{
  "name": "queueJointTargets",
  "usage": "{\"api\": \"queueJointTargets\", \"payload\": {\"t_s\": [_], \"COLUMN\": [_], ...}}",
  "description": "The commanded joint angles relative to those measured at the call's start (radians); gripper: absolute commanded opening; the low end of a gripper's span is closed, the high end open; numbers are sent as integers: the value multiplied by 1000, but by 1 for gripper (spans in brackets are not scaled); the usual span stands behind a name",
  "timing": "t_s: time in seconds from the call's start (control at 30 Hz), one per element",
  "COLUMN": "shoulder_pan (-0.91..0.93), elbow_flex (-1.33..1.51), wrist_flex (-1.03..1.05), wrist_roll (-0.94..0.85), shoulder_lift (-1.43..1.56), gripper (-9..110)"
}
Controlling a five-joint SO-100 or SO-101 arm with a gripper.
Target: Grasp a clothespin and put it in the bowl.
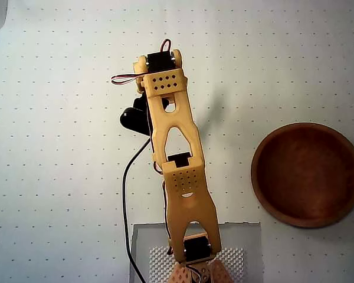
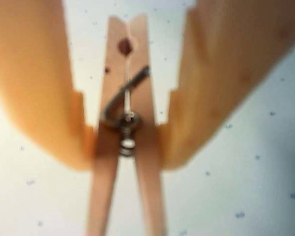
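White matting (image 1: 59, 177) printed with a grid of small dark dots covers the whole table, and the round reddish-brown wooden bowl (image 1: 307, 174) sits on it at the right of the overhead view, well apart from the yellow arm (image 1: 174, 153). In the wrist view the yellow two-finger gripper (image 2: 127, 147) is closed onto the small tan wooden clothespin (image 2: 126, 98), both fingers pressing its sides at the metal spring above the dotted matting

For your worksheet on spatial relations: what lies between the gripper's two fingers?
In the wrist view, the wooden clothespin sits between the gripper's two orange fingers, which press its sides near the metal spring.
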Motion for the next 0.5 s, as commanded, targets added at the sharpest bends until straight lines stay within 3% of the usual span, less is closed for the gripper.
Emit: {"api": "queueJointTargets", "payload": {"t_s": [0.0,0.47], "shoulder_pan": [-9,17], "elbow_flex": [43,407], "wrist_flex": [29,29], "wrist_roll": [-8,-46], "shoulder_lift": [244,620], "gripper": [-3,-3]}}
